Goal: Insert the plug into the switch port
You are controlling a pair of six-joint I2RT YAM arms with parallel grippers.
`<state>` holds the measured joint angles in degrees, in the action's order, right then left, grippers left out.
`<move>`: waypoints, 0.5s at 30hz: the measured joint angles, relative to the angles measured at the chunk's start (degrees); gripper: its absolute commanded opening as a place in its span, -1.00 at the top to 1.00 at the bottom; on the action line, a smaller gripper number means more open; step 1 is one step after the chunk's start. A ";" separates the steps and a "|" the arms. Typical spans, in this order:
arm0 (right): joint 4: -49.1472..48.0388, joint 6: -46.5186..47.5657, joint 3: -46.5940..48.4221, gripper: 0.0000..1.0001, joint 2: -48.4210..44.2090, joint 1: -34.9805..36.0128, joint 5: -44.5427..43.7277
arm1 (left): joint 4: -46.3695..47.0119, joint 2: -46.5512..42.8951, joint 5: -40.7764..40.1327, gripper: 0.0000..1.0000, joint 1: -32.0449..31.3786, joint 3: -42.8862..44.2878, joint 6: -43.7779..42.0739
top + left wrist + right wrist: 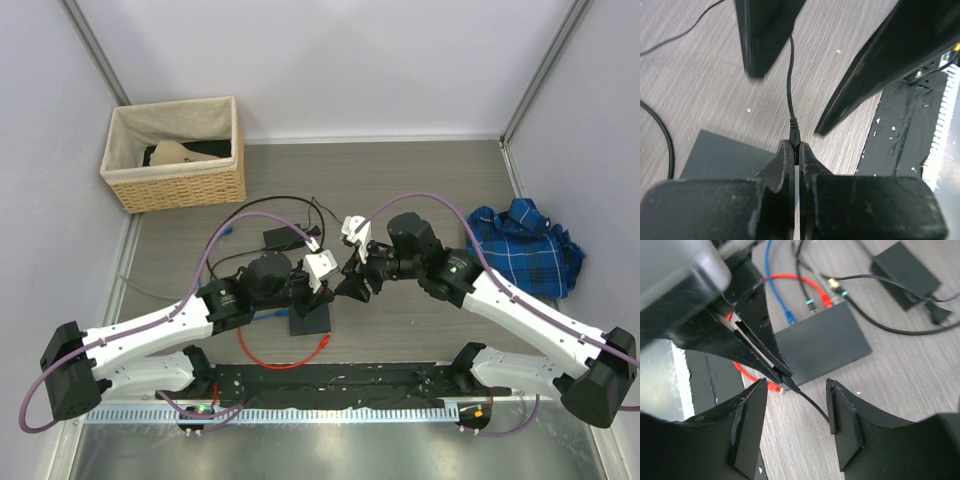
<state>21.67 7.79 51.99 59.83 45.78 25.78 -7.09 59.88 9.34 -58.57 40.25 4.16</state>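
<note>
**Plug pinched by left gripper, in the air above the switch – not seated**

- Left gripper [795, 148]: clamped tight on the plug [794, 132]. One small black barrel plug, with its thin cord [789, 75] running up frame from the fingertips in the left wrist view.
- Right gripper [797, 390]: jaws apart, gripping nothing. Its two fingers [747, 425] straddle the cord, one on each side – no contact visible.
- Switch [822, 342]: one, flat on the table [420, 190], centre of the right wrist view. The plug is well above it in the air, between the left fingers.
- In the top view both grippers meet mid-frame, above the switch.
- Five cable ends lie along the switch's upper edge: one blue [789, 316], one red [826, 300], one grey and two dark with greenish tips [810, 304]. Can't tell which are seated.
- The red cable [270, 358] loops toward the bottom of the top view, with its loose end beside the switch's lower corner.
- One power brick [905, 267], upper right of the right wrist view, well apart from the switch, with cords coming off it.
- Also one wicker basket [180, 185] upper left of the top view, one blue cloth [530, 250] at the right, and one black mat [330, 385] along the bottom.
</note>
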 measured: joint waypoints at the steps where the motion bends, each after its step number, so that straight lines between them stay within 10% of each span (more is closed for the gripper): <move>1: 0.72 1.09 0.66 -0.12 1.20 0.00 1.33 | -0.13 -0.02 0.68 1.00 0.00 0.70 -0.55; 15: 4.11 6.54 1.03 0.03 3.87 -1.31 6.91 | -0.96 -2.71 2.75 1.00 0.00 1.84 -3.17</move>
<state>25.78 14.33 53.01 63.70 44.47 32.69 -8.05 57.17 12.10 -58.57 42.09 0.99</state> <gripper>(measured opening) 0.511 0.029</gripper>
